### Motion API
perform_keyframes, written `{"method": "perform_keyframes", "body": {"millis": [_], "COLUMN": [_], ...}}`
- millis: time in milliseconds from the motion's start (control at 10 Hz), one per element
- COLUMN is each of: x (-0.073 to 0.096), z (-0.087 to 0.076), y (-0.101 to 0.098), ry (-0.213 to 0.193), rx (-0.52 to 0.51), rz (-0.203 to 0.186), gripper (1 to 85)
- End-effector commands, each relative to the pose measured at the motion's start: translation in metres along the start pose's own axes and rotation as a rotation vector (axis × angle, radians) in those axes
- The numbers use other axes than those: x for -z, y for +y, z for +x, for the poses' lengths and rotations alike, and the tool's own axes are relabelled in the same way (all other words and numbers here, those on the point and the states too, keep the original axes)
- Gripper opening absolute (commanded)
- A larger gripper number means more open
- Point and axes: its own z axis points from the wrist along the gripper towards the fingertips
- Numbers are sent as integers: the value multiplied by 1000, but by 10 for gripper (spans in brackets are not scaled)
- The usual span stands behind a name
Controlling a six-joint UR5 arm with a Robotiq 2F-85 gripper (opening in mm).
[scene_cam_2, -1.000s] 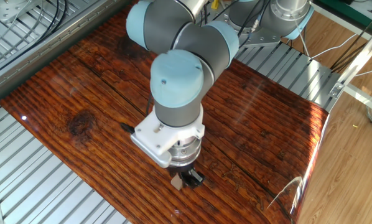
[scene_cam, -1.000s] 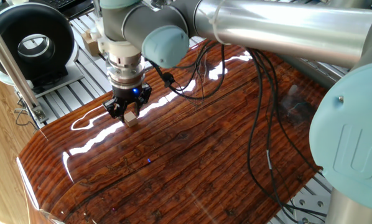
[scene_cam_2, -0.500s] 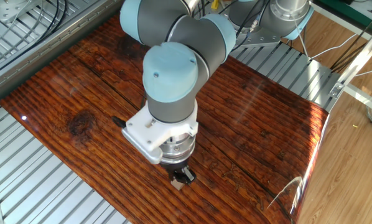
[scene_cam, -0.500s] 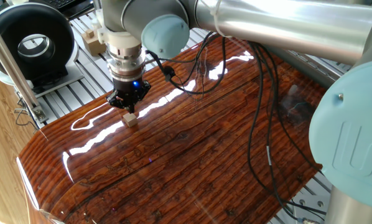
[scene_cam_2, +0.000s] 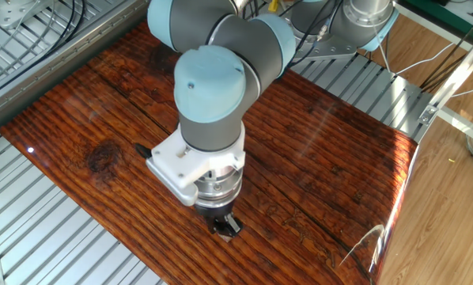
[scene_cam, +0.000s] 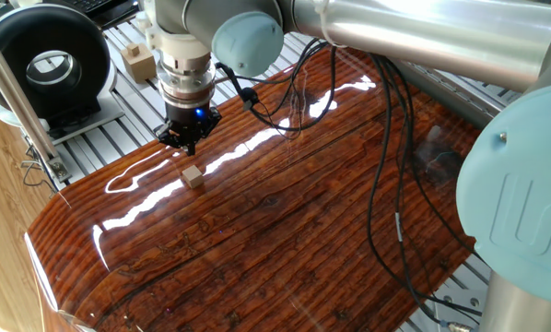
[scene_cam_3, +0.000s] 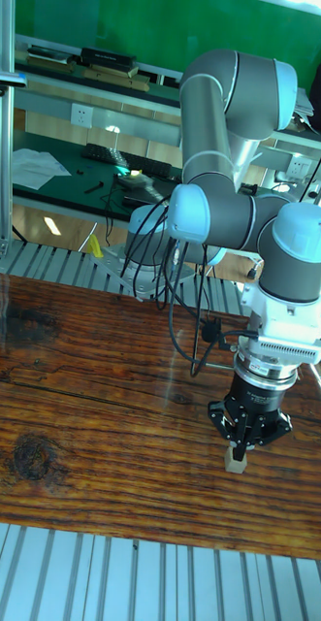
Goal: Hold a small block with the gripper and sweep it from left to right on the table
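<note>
One fixed view shows the small block (scene_cam: 193,176) lying free on the glossy reddish-brown counter (scene_cam: 285,240), near its edge, with the black hand (scene_cam: 187,140) raised just above and behind it, fingers drawn narrow and gripping nothing. Tall fixed view places the cube (scene_cam_3: 237,462) directly under the fingertips of the hand (scene_cam_3: 242,445), no gap showing between them. A larger tan wooden block (scene_cam: 140,63) rests well apart on the ribbed aluminium frame (scene_cam: 100,138).
</note>
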Motion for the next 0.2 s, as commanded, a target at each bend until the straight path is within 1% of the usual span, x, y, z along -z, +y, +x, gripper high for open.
{"method": "perform_keyframes", "body": {"millis": [0,100], "x": [4,3], "z": [-4,-4], "y": [4,3], "ry": [-1,-1], "rx": [-12,-12], "rz": [-26,-26], "gripper": [10,10]}}
